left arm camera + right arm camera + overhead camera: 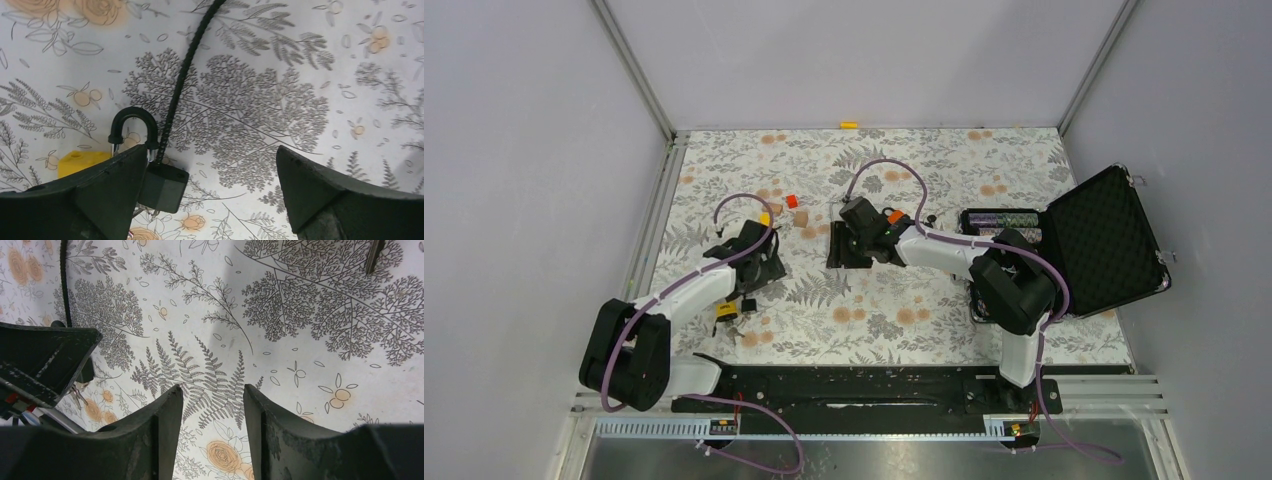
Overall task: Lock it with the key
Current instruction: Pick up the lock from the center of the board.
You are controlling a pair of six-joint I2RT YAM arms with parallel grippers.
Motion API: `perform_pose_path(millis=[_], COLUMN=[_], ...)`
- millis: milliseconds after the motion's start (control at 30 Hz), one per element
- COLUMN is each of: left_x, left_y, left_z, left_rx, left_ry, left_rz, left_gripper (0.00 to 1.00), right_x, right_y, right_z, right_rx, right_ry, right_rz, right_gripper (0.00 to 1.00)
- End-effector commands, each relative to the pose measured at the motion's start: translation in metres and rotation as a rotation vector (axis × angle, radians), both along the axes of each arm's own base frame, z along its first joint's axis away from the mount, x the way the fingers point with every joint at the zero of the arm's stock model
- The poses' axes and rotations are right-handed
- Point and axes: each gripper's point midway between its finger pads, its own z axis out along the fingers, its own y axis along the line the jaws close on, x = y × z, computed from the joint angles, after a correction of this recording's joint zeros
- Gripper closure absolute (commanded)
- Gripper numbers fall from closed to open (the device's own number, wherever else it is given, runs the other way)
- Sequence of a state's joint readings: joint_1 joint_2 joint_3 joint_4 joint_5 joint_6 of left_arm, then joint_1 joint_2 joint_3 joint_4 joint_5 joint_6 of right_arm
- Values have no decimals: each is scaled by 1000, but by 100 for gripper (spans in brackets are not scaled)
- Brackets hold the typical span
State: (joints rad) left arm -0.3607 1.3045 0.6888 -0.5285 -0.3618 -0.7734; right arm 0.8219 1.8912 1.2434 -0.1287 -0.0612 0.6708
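Note:
The padlock has a black body and a black-sleeved shackle, and lies on the flowered table cover. A black braided cable runs from it to the far side. My left gripper is open wide and low over the cover, its left finger right beside the padlock, nothing between the jaws. A thin metal ring shows under the padlock; I cannot make out the key. My right gripper is open and empty over bare cover, just right of the left gripper. The right gripper also shows in the top view.
A yellow block lies left of the padlock, also seen from above. A red block and tan blocks lie behind the grippers. An open black case stands at the right. Walls enclose three sides.

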Motion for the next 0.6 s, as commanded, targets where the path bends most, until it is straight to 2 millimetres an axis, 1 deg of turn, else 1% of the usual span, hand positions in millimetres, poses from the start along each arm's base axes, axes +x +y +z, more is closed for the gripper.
perform_pose_path(millis=[0,133,267,333,433,567], left_x=[-14,-18,-20,-22,-28,-35], left_y=[17,13,0,-5,-14,-30], left_z=[-11,-14,-16,-18,-22,-24], left_rx=[49,25,-27,-43,-64,-77], left_ry=[21,37,71,76,92,101], left_rz=[90,91,52,43,24,-14], left_gripper=[1,3,6,10,20,29], right_x=[-1,-2,-1,0,-1,-1], right_y=[4,5,5,6,5,3], right_z=[21,19,22,23,24,24], right_rx=[57,61,65,68,67,61], right_ry=[-12,1,-3,-6,-8,-13], right_rz=[-10,-10,-14,-15,-14,-15], right_gripper=[46,47,48,49,49,50])
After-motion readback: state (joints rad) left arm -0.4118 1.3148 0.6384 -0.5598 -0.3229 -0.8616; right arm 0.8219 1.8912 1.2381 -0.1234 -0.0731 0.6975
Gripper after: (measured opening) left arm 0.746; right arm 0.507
